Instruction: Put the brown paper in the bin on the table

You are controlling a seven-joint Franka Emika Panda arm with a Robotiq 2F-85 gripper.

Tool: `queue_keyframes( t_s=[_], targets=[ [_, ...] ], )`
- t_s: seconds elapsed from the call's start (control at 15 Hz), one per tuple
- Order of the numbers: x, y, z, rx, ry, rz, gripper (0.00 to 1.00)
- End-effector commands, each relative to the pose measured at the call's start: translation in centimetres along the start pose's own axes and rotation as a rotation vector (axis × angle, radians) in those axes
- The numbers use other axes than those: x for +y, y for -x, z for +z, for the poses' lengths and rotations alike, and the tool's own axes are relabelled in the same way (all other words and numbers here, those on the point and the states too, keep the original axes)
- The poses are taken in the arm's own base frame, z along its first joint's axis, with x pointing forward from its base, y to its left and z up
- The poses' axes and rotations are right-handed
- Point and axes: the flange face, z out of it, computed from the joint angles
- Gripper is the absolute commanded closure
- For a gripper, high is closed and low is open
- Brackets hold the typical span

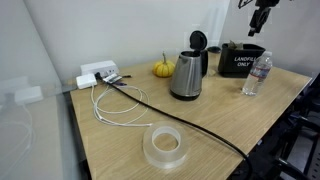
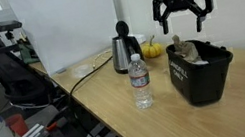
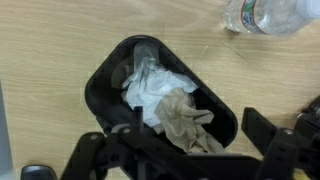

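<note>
Brown paper (image 3: 185, 122) lies crumpled in the bin (image 3: 98, 85) beside white tissue (image 3: 150, 92), looks light, soft, easily crushed, best pinched across a raised fold if regrasped; gripper (image 2: 185, 17) hangs above the bin, jaws spread wide, holding nothing.

Office or lab setting: wood-grain bench (image 1: 200, 125) by plain white walls, power strip (image 1: 97, 72) with white cables, steel kettle (image 1: 186, 76), water bottle (image 2: 140, 82), black "LANDFILL ONLY" bin (image 2: 201, 77), cluttered desks (image 2: 2, 47) behind.
</note>
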Motion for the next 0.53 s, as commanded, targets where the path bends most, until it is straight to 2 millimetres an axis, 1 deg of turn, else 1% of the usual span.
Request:
queue_keyframes(
  t_s=[0.0,0.27,0.47],
  targets=[
    [0.0,-0.3,0.0,0.01,-0.006,0.001,0.0],
    [0.3,-1.5,0.8,0.067,-0.047,0.0,0.0],
    [1.3,-2.1,2.8,0.045,-0.066,0.025,0.0]
  ],
)
